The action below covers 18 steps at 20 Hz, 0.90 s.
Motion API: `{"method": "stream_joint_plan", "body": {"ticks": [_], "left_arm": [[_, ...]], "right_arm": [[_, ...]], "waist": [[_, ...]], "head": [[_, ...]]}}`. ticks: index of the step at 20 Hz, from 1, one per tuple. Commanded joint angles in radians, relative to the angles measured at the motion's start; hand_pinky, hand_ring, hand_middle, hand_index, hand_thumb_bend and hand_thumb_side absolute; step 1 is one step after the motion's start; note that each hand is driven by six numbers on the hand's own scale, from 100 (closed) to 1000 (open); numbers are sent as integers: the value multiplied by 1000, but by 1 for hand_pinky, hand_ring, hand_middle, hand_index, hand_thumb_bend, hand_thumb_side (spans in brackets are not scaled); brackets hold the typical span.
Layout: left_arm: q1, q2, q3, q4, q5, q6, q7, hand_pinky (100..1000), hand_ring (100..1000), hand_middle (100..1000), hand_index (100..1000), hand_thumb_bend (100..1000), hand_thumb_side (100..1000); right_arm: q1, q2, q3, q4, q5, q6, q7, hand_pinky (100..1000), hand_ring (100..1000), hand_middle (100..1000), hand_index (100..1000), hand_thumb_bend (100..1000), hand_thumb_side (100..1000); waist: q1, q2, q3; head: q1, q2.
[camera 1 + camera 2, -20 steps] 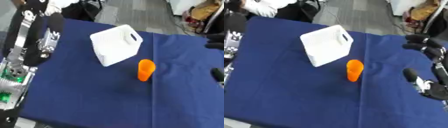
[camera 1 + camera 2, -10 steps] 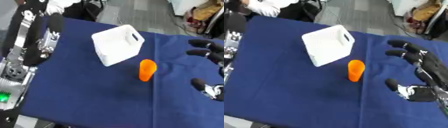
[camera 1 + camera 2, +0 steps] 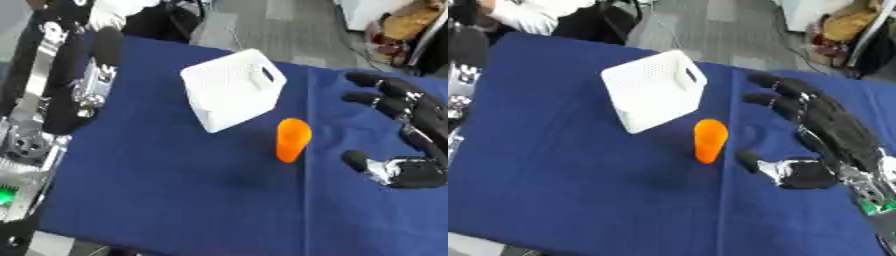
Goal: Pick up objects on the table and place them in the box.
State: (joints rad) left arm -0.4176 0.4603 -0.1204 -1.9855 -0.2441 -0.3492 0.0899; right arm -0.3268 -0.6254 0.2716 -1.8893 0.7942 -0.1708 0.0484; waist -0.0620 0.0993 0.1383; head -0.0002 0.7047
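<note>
**Right hand spread beside orange object; box standing upright on bench**

Bench [image 3: 175, 200]: covered with a dark blue cloth, running askew across both views.

Left arm [image 3: 61, 90]: black and silver structure occupies the left edge of the left eye view, raised above the bench's left side. Its hand is open and holds nothing.

Box [image 3: 654, 90]: white, perforated walls, with a slot handle in one side. It sits upright on the cloth near the bench centre, toward the far side.

Right hand [image 3: 820, 137]: enters from the right, palm turned toward the centre. The fingers [image 3: 773, 89] are straight and spread wide, the thumb set apart below them. It holds nothing.

Orange object [image 3: 709, 140]: small, rounded at top, upright on the cloth, just in front of the box and near the right hand's thumb, not touching either.
</note>
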Motion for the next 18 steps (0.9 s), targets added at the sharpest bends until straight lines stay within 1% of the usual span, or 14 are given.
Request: {"method": "stream_joint_plan", "body": {"ticks": [1,7,10,18], "left_arm": [[-9,17,6,-14,4,-4,3,1000,885,969,884,143,823],[-10,15,5,-14,6,-6,1,1000,885,969,883,143,823],[-11,13,5,-14,7,-6,0,1000,885,969,884,142,823],[-14,10,2,-14,11,-8,-4,1000,885,969,885,142,823]], "right_arm": [[-27,13,1,47,17,9,-20,873,871,933,879,508,1000],[-58,63,16,171,36,-8,-104,857,863,924,880,524,1000],[-76,90,25,228,50,-18,-121,844,856,926,877,526,1000],[-118,133,34,321,82,-30,-164,832,846,925,876,525,1000]], "waist": [[6,-16,2],[7,-17,4],[8,-15,5],[8,-14,9]], "head": [[-5,-1],[-6,-5],[-7,-7],[-11,-13]]}}
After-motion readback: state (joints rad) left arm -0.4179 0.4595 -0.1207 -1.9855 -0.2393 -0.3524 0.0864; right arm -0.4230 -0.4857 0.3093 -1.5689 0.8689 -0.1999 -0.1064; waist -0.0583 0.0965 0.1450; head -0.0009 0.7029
